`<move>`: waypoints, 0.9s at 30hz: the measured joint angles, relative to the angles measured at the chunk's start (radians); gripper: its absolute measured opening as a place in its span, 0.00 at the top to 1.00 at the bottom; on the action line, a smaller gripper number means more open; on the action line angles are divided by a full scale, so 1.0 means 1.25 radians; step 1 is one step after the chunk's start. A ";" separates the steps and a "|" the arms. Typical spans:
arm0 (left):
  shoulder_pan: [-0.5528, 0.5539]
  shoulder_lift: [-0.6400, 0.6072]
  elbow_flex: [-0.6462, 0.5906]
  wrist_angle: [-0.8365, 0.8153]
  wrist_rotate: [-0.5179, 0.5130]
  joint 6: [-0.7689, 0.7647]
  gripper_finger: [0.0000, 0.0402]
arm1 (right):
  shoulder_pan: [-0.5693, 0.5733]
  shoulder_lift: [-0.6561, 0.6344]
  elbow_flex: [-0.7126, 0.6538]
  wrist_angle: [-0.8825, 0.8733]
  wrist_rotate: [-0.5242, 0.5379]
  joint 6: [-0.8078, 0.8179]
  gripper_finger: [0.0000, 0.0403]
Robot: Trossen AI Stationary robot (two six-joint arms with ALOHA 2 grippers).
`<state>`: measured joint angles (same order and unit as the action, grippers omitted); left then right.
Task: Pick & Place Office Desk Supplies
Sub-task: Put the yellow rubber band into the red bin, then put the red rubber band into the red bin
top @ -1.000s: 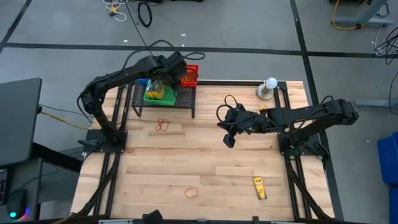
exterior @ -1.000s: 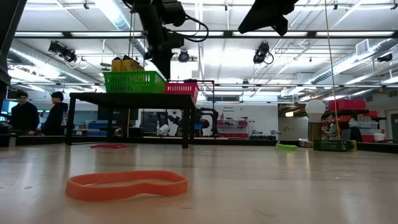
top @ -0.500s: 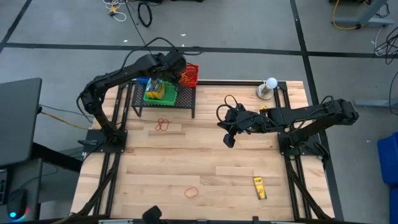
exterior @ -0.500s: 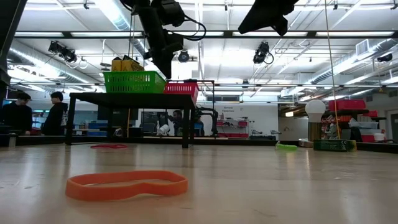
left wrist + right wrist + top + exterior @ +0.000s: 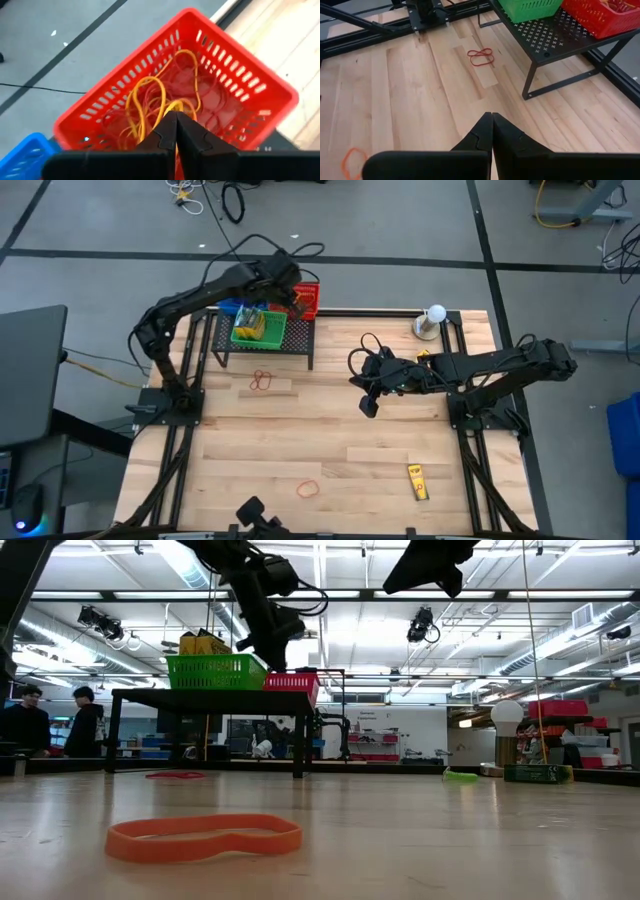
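My left gripper (image 5: 295, 297) hangs shut over the red basket (image 5: 235, 80), which stands on the black shelf (image 5: 265, 345) and holds yellow and red rubber bands (image 5: 150, 100). The green basket (image 5: 258, 328) beside it holds yellow crayon boxes. My right gripper (image 5: 367, 406) is shut above the table's middle and touches nothing. A red band (image 5: 262, 380) lies flat in front of the shelf. An orange band (image 5: 308, 488) and a yellow crayon box (image 5: 417, 480) lie near the near edge. My left gripper points down into the red basket from above. A yellow band (image 5: 172, 105) shows right at its shut fingertips (image 5: 176, 122). I cannot tell whether the fingers touch it or whether it lies loose in the basket.
A blue basket (image 5: 230, 310) sits on the shelf's far left. A white ball on a round base (image 5: 432, 320) stands at the far right corner. Bare wood lies between the shelf and the near edge. People stand in the room beyond (image 5: 40, 725).
My left gripper has moved toward the table's right and far edge, from over the green basket to over the red basket, staying shut. The right arm has kept still.
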<state>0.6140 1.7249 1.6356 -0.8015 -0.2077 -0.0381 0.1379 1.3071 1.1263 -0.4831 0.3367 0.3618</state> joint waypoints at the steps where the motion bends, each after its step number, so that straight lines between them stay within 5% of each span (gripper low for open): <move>1: 0.001 0.004 0.000 0.009 0.003 -0.006 0.97 | 0.000 0.000 0.000 0.000 0.000 0.000 0.98; 17: 0.054 0.007 0.000 0.057 0.256 -0.192 0.70 | 0.000 0.000 0.000 0.000 -0.012 0.000 0.98; 24: 0.054 -0.025 0.000 0.050 0.247 -0.153 0.71 | -0.002 0.000 0.000 -0.047 -0.012 0.030 0.98; 27: 0.013 -0.049 0.000 0.063 0.169 -0.191 0.77 | -0.017 -0.006 -0.007 -0.153 0.006 0.097 0.99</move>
<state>0.6299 1.6635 1.6352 -0.7228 0.0038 -0.2769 0.1162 1.2991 1.1170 -0.6743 0.3436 0.4826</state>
